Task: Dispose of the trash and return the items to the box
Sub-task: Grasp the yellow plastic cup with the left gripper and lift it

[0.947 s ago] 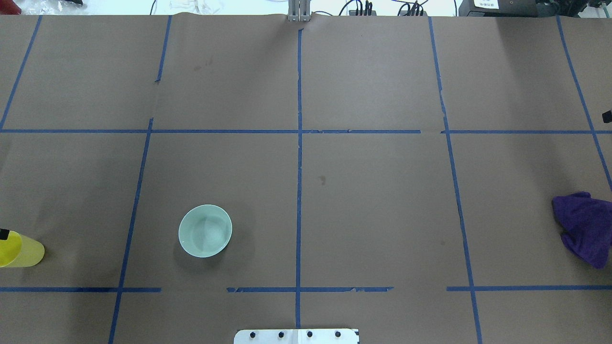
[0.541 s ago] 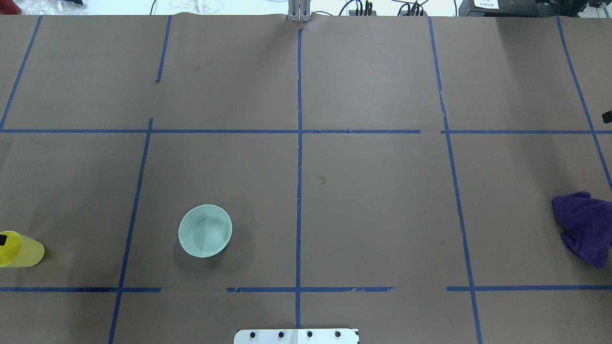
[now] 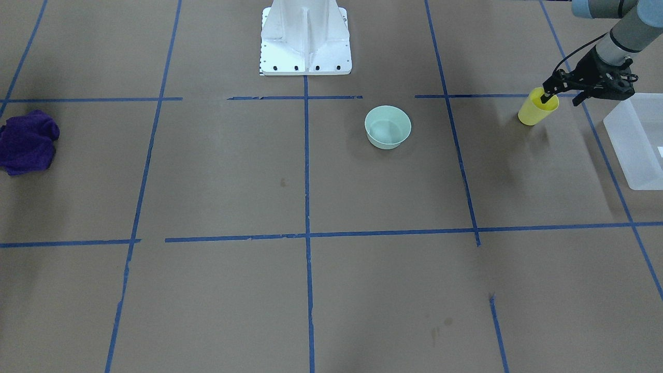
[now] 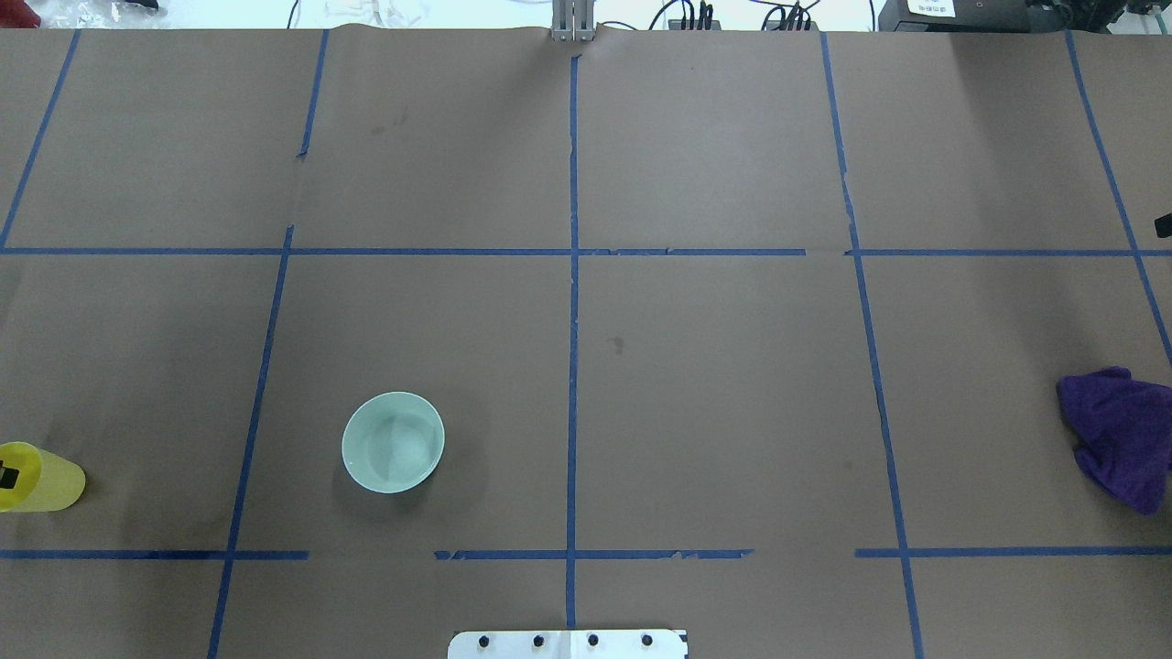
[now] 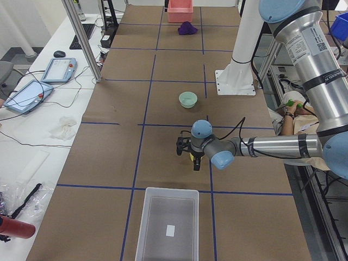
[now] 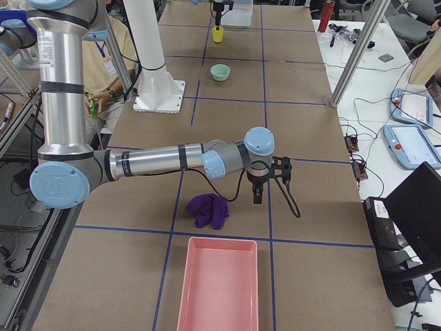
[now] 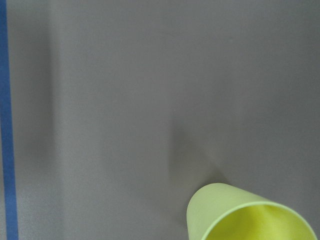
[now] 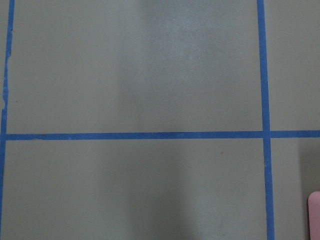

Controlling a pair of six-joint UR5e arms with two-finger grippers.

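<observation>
Delta vs. the earlier overhead frames: the black fingertip (image 4: 7,476) over the yellow cup (image 4: 53,483) has crept across the cup's mouth toward the robot's side, the same drift in both steps. You'll see the cup, the mint bowl (image 4: 393,442) and the purple cloth (image 4: 1117,435) have not shifted.

Containers:
- The translucent tub (image 5: 157,217) sits at the table's left end, open side up. A small white label (image 5: 170,230) shows on its floor.
- The bowl stands upright on the table near the pedestal (image 3: 305,36), well apart from the tub. Only its own pale floor shows inside.
- The pink tray (image 6: 217,289) is at the right end. The cloth lies on the table just beside the tray's end wall, not in it.

Cup vs. jaws: the cup stands upright between the bowl and the tub, nearer the tub and not touching it. The left gripper (image 3: 560,98) has its jaws apart. One finger dips into the cup's mouth and the other hangs outside on the tub side, so the cup wall sits between them. I can't tell whether either finger touches the wall. The left wrist view catches only the cup's side and open mouth, low right.

The right gripper (image 6: 269,186) hangs over the table just beside the cloth. Only the side view shows it clearly, and its jaws stand open.
</observation>
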